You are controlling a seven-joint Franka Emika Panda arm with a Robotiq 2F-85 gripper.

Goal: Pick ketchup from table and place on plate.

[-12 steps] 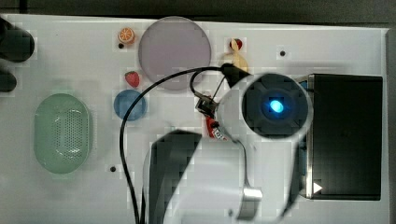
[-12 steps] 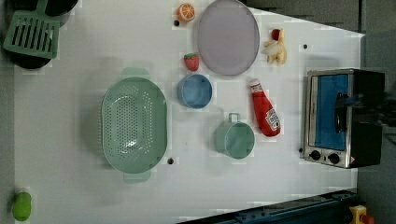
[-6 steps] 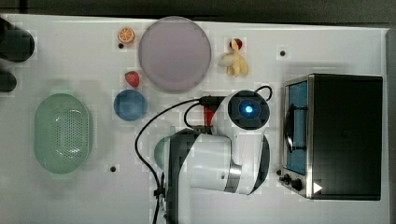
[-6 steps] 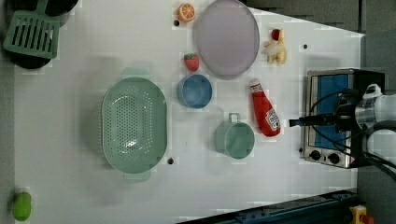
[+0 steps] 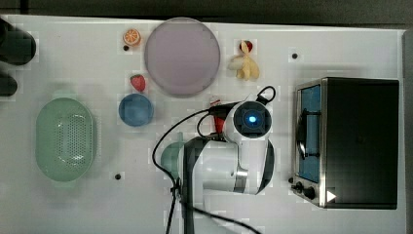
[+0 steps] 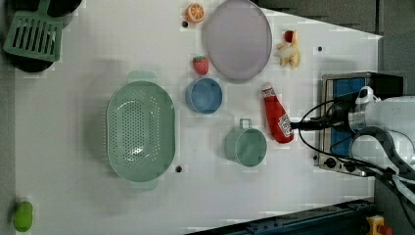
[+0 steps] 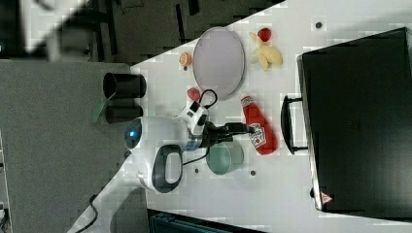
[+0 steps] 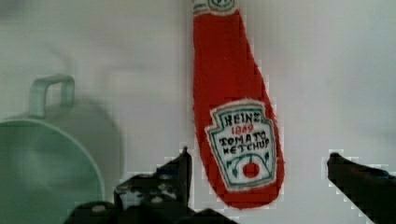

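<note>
The ketchup is a slim red bottle with a white label, lying flat on the white table. It also shows in the left view and the right view. In the top view my arm covers most of it, leaving the ketchup cap. My gripper is open, its fingers standing apart on either side of the bottle's wide base, holding nothing. It reaches in from the left view's right as the gripper. The pale lilac plate lies beyond the cap end, bare.
A green cup stands close beside the ketchup, a blue dish and strawberry past it. A toaster oven flanks the other side. A green colander, toy banana and orange slice also lie about.
My arm has come in from the left view's right and dropped toward the table, bringing the open gripper over the ketchup's base. The ketchup has not moved.
</note>
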